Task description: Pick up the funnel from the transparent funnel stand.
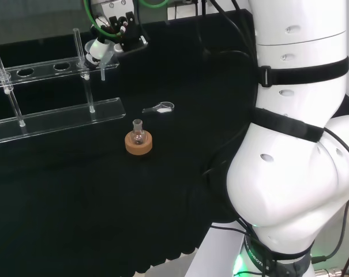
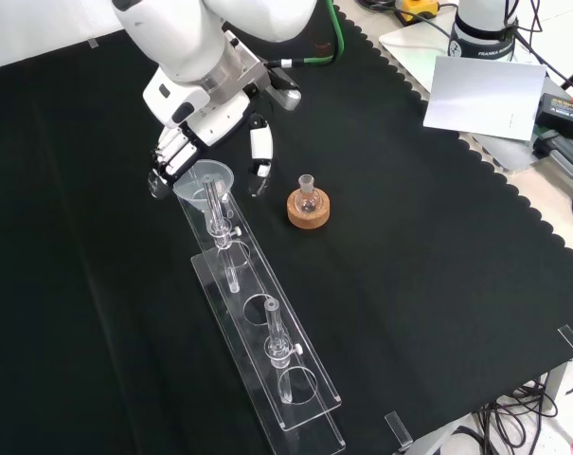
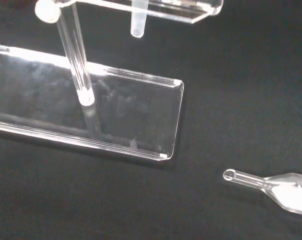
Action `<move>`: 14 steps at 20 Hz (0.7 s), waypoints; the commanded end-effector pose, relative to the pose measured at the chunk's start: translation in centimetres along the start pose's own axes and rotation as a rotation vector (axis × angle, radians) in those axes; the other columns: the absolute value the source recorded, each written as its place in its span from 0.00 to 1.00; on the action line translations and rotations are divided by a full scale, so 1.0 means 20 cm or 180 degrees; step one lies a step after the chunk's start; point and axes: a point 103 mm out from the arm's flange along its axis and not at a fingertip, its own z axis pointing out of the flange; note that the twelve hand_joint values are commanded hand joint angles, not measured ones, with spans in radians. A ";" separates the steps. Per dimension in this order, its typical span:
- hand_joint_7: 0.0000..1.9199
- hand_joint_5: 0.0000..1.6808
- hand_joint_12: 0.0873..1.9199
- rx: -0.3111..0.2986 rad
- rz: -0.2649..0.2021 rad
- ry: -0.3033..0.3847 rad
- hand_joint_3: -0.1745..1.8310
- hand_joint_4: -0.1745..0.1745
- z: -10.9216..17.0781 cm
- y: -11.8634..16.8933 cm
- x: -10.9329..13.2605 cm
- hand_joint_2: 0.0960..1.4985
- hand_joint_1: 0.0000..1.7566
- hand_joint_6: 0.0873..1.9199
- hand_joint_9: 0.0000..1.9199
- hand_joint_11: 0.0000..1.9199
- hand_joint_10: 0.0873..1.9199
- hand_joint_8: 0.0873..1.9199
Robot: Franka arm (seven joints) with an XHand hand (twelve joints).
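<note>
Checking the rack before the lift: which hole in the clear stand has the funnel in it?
The end hole nearest the hand: the funnel sits there; two other stand holes hold glass tubes, and the rest are open.

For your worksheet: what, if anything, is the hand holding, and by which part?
The hand is holding nothing; its fingers are open by the funnel, still seated in the transparent funnel stand.

Bench (image 2: 438,284), draped in black cloth, is carrying a clear funnel stand (image 2: 295,403) below the fingers (image 2: 172,152), a cork ring (image 2: 308,210) with small flask (image 2: 308,194) beside them, a clear scoop (image 1: 160,107) nearby.

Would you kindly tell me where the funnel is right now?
In the front view, the funnel sits in the transparent stand's upper-left end, beside the hand.
</note>
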 end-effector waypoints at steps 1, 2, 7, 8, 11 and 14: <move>0.00 0.03 0.74 -0.0001 -0.0005 0.0003 0.30 0.38 0.00 0.01 -0.02 0.41 0.33 0.00 0.13 0.24 0.43 0.28; 0.00 0.04 0.74 0.0016 0.0004 -0.0008 0.31 0.38 0.00 0.01 -0.02 0.41 0.33 0.00 0.14 0.24 0.43 0.29; 0.00 0.06 0.72 0.0095 0.0033 -0.0044 0.32 0.38 0.02 0.06 -0.03 0.42 0.34 0.00 0.19 0.26 0.39 0.35; 0.00 0.06 0.72 0.0090 0.0035 -0.0056 0.32 0.38 0.02 0.06 -0.03 0.42 0.34 0.00 0.20 0.27 0.39 0.36; 0.01 0.07 0.72 0.0074 0.0040 -0.0104 0.32 0.38 0.03 0.07 -0.03 0.42 0.34 0.00 0.21 0.27 0.38 0.37; 0.02 0.07 0.72 0.0036 0.0031 -0.0131 0.32 0.38 0.03 0.07 -0.03 0.43 0.34 0.00 0.21 0.27 0.38 0.37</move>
